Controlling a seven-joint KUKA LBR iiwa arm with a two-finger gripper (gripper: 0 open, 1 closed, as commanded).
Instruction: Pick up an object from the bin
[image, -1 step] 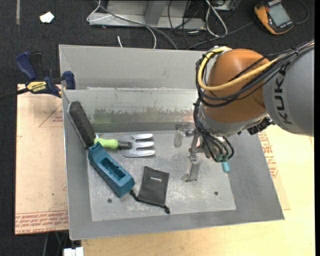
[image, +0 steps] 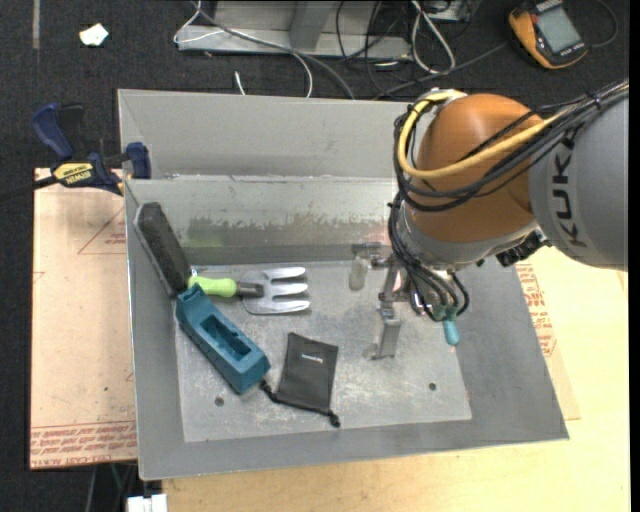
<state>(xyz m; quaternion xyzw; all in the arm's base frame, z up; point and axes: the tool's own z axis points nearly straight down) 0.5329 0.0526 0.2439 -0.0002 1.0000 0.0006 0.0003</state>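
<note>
Gripper (image: 368, 315) hangs low over bare floor right of centre in the bin (image: 400, 400), beneath the arm's orange cover (image: 470, 150). Its 2 fingers (image: 384, 330) stand apart with nothing between them, so no object is secured. Step in hand, as judged: positioning ahead of a grasp, with the pick itself not yet made. Candidate objects number 4, all lying left of the gripper. A black pouch (image: 308, 372) with a cord lies flat at lower centre, nearest to the gripper. A hand fork (image: 262, 290) with a green handle and metal tines lies at centre, its tines pointing right. A teal block (image: 222, 340) lies at lower left, near the pouch's corner; contact cannot be told. A black bar (image: 163, 245) leans along the left wall at upper left. The next move calls for travel left and slightly down-frame to straddle the pouch, or left to the fork's tines, then descent and closure. Open floor surrounds the gripper on all sides, and the right and lower walls stand well apart from it. The pouch lies flat, so its edge may resist a clean pinch.
</note>
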